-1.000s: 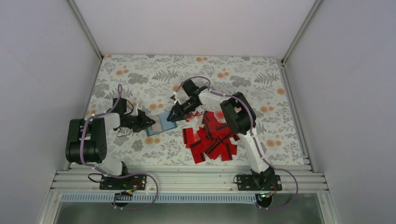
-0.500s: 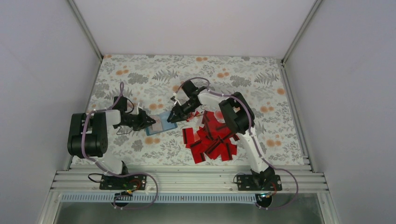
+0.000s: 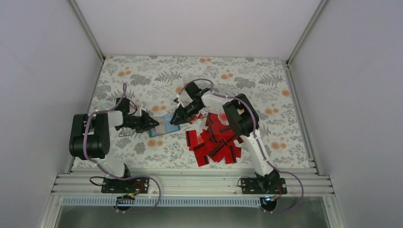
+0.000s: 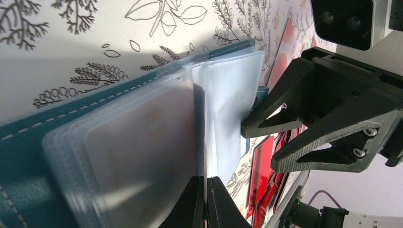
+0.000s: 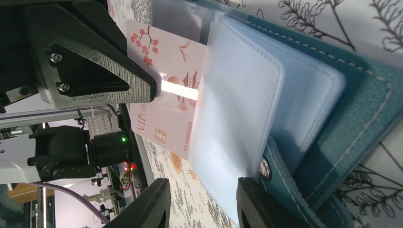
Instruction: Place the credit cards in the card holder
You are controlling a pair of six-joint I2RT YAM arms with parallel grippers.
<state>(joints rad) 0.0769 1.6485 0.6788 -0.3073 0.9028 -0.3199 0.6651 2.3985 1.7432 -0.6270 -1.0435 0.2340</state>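
Left gripper is pinching a pale card, fingers pressed together on it. The holder is lying open on the table. Right gripper is sitting at its snap edge, fingers spread. The pale card is sticking half out of a pocket. Red credit cards are lying piled just right of the holder.

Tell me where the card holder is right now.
In the top view, the card holder lies open left of centre, between the left claw and the right claw, just left of the red credit cards.
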